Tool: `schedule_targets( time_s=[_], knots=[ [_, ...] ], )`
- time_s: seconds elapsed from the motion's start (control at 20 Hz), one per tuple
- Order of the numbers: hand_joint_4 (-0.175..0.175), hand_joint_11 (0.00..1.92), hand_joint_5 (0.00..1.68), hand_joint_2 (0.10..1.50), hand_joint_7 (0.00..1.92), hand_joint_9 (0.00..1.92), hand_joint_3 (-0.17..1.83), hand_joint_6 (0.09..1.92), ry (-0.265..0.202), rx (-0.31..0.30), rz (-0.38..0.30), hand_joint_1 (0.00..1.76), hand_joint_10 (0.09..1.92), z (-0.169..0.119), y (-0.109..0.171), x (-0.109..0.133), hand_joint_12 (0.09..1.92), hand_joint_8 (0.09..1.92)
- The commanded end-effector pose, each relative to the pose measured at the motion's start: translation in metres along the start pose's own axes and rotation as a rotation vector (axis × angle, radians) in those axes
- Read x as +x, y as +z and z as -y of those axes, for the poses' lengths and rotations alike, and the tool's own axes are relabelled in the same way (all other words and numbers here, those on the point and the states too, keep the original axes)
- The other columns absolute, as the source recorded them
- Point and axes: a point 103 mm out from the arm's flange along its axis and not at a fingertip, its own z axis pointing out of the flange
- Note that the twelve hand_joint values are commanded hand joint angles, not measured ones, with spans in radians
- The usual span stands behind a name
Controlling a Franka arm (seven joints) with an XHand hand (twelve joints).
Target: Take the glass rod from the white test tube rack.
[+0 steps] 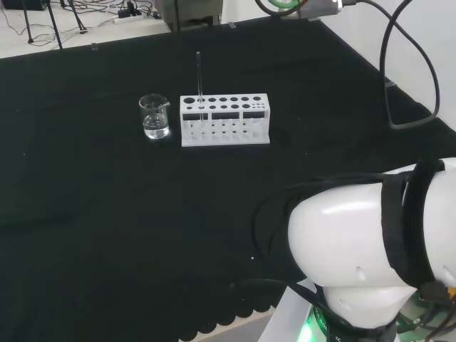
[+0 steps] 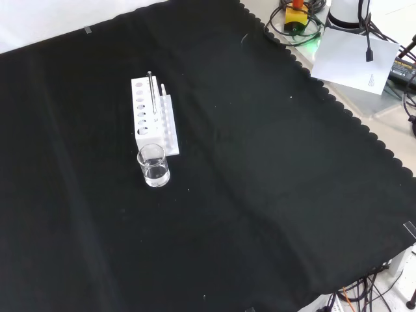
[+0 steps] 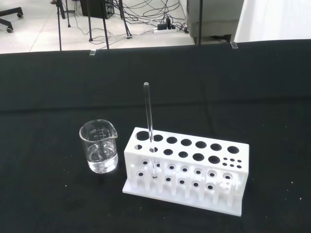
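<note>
A black cloth covers the bench in all three views.

In the head view, a small clear beaker is seen left of centre in the upper half of the frame, with what appears to be a little clear liquid in it. Just to its right, close but apart, a white test tube rack is set lengthwise across the frame. A thin glass rod stands nearly upright in a hole near the rack's left end, the end nearest the beaker. It is held up by the rack's holed plates, so most of its length is left clear above the rack, presumably for grasping. At the lower right of the frame, the arm's white link is seen.

In the front view, the rack lies in the upper left, with the rod rising from it and the beaker just below it in the frame.

In the wrist view, the beaker is at left of centre, the rod is near the middle, and the rack stretches to the right.

Whether the hand is released or clenched cannot be told. The rod is judged untouched and the reach not yet made.
</note>
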Motion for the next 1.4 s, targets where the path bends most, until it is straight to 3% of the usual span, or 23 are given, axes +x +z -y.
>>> schedule_targets(
  time_s=[0.05, 0.35, 0.7, 0.85, 1.15, 1.4],
  knots=[
    [-0.131, 0.00, 0.01, 0.80, 0.00, 0.00, 0.66, 0.09, 0.003, -0.005, 0.016, 0.65, 0.63, 0.000, 0.000, -0.001, 0.99, 0.47],
    [-0.131, 0.00, 0.02, 0.86, 0.00, 0.00, 0.54, 0.09, -0.030, 0.026, 0.042, 0.65, 0.62, -0.009, 0.000, 0.005, 1.00, 0.45],
    [-0.130, 0.00, 0.02, 0.88, 0.00, 0.00, 0.50, 0.09, -0.045, 0.042, 0.042, 0.64, 0.68, -0.056, 0.007, 0.022, 1.06, 0.48],
    [-0.130, 0.00, 0.03, 0.89, 0.00, 0.00, 0.48, 0.09, -0.075, 0.043, 0.036, 0.64, 0.74, -0.072, 0.013, 0.025, 1.13, 0.51],
    [-0.131, 0.00, 0.04, 0.90, 0.00, 0.00, 0.48, 0.09, -0.113, 0.042, 0.025, 0.63, 0.80, -0.101, 0.021, 0.023, 1.19, 0.56],
    [-0.131, 0.00, 0.04, 0.90, 0.00, 0.00, 0.48, 0.09, -0.131, 0.036, -0.020, 0.63, 0.84, -0.120, 0.053, 0.003, 1.23, 0.60]
  ],
)
